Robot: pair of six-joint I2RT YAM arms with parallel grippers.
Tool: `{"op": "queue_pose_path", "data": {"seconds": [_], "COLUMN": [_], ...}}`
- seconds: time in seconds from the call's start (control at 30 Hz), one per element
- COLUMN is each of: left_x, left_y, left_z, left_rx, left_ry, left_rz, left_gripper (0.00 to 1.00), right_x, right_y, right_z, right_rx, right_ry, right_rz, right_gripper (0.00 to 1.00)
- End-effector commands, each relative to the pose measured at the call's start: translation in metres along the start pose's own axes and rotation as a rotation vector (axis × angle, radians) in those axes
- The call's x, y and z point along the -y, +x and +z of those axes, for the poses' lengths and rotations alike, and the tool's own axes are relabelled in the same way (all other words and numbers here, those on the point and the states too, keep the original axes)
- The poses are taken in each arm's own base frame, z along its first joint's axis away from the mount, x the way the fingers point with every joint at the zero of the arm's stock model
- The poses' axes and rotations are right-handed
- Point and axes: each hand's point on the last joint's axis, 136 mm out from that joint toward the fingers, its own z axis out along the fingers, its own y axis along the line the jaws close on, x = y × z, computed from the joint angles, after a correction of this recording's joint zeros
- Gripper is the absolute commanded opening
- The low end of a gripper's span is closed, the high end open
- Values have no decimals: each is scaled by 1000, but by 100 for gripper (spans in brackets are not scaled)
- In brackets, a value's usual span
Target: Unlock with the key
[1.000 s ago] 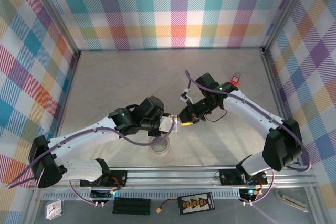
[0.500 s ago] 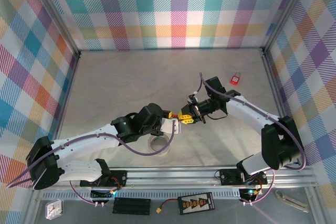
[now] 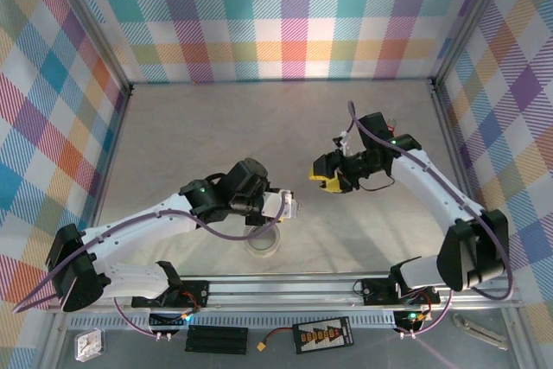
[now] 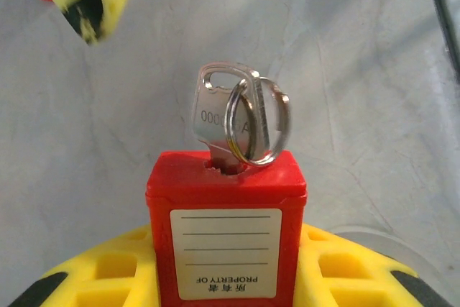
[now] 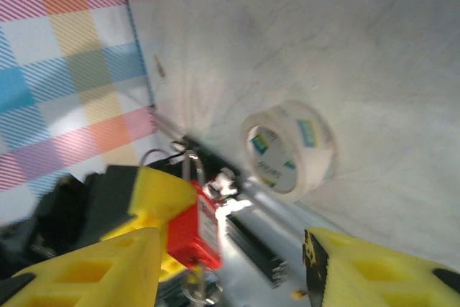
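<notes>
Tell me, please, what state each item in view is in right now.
red plastic padlock: clamped, shackle state unclear
silver metal key: seated in the keyhole, untouched
left end effector: shut on the red plastic padlock
right end effector: open, apart from the key
clear tape roll: lying flat on the table

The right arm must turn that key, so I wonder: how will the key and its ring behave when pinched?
The key, seated in the red padlock, is thin flat metal: probably stiff but slippery. Its ring hangs loose through the bow, so it likely flops aside.
</notes>
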Motion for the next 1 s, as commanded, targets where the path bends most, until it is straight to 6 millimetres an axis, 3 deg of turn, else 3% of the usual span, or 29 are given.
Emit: {"op": "queue_pose_path", "data": {"seconds": [0.0, 0.1, 0.23, 0.3, 0.37, 0.6, 0.97], "left_x": [-1, -3, -1, -1, -1, 0, 1], "left_y": [-15, -16, -16, -18, -20, -22, -23], "left_z": [-18, -27, -33, -37, -40, -41, -40], "left_rx": [60, 66, 42, 49, 52, 56, 62], "left_ry": [67, 117, 158, 170, 179, 196, 207], "left_rz": [-36, -61, -51, -55, -54, -49, -59], "left_gripper": [0, 0, 0, 0, 0, 0, 0], "right_x": [6, -12, -40, -47, -49, -56, -74], "right_y": [12, 23, 43, 49, 48, 59, 75], "right_z": [-12, -13, -9, -9, -10, 8, 19], "right_rx": [71, 132, 265, 324, 348, 313, 304], "right_ry": [110, 71, 63, 66, 77, -7, -162], "right_rz": [-287, -513, -952, -1121, -1223, -1449, -1531], "right_gripper": [56, 56, 57, 63, 62, 56, 46]}}
